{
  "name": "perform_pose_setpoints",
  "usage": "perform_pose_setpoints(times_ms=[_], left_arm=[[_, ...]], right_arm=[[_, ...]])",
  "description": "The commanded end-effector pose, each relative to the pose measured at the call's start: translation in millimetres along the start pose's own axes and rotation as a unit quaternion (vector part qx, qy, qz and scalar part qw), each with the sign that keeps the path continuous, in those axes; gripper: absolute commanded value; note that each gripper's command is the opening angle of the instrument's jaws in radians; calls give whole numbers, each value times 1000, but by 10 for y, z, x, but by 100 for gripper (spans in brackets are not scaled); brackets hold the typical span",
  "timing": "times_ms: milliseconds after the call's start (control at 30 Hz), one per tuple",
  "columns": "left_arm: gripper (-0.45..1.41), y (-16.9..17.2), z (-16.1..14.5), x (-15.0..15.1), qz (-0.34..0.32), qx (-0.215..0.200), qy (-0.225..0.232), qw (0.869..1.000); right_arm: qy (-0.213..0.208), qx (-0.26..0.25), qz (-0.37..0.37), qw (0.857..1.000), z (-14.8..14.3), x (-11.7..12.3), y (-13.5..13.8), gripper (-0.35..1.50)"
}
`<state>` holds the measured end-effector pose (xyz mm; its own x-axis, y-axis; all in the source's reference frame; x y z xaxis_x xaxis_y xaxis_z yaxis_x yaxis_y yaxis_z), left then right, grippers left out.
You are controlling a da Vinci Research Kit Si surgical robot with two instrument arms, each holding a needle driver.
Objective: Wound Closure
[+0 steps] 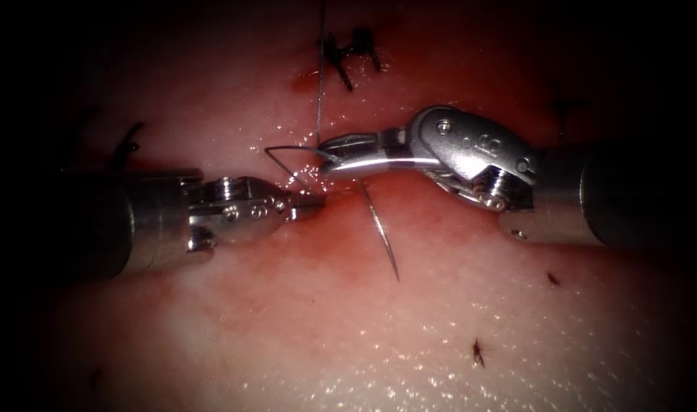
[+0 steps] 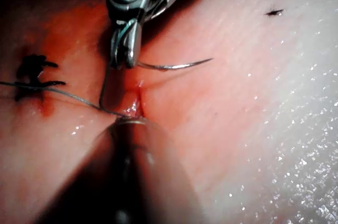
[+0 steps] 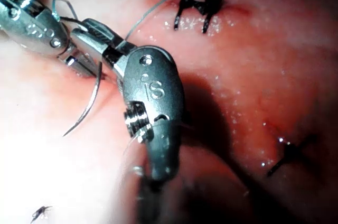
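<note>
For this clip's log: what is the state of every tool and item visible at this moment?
Right tool: jaws shut on the needle, near its rear end.
Left tool: tip at the cut; jaws not readable.
Needle: out of the tissue, point free.
Thread: runs from the needle past the knot.
Knot: tied.
Cut: open by the left tool.

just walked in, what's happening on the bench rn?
Suturing practice on pork tissue. The right tool grips the curved needle near its thread end; the point hangs free over the tissue, not in it. Thread runs from there past a finished stitch. The left tool has its tip pressed at the cut, apparently holding tissue.
</note>
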<state>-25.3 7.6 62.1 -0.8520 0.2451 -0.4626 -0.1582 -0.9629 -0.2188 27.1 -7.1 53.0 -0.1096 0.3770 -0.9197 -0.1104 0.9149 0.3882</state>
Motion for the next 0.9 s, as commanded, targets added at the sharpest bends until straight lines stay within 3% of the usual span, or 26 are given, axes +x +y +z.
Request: perform_pose_setpoints(times_ms=[33, 300, 333, 500, 733, 900], left_arm=[[-45, 4, 9, 1, 1, -4, -5, 1000], [-45, 16, 10, 3, -11, -21, -24, 999], [-23, 16, 9, 5, -21, -24, -22, 999], [17, 18, 8, 7, -31, -25, -22, 999], [49, 20, 8, 7, -33, -25, -22, 999], [56, 20, 8, 7, -42, -25, -22, 999]], right_arm=[[8, 2, -18, 1000, 8, -9, 1, -35], [2, 0, -99, 995, 30, -16, 21, -35], [1, -3, -116, 993, 37, -18, 26, -35], [5, -8, -168, 986, 49, -26, 36, -35], [24, -21, -222, 975, 53, -38, 35, -35], [30, -21, -231, 972, 52, -42, 28, -35]])
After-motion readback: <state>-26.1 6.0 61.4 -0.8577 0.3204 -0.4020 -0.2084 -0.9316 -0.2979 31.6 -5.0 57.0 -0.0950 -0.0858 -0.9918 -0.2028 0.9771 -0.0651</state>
